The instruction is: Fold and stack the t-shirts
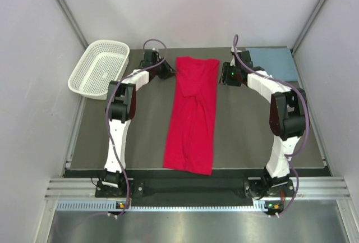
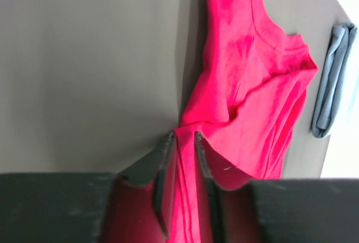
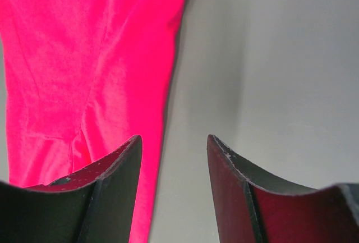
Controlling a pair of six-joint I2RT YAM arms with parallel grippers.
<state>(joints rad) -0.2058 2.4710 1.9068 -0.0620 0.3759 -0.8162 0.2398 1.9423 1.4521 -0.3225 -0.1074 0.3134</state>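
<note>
Here, dark grey tabletop [image 1: 140, 136], pale walls [image 1: 196, 7]; bright red cloth t-shirt [image 1: 192, 119] lies folded long, left gripper [image 2: 184, 142] pinching its edge, right gripper [image 3: 174, 142] agape.

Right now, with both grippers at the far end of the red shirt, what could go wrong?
The left gripper holds only a thin edge of the red t-shirt; it may slip out on lifting.
The right gripper is open, its gap mostly over bare table beside the cloth; closing here could miss, and the fold would go lopsided.
</note>
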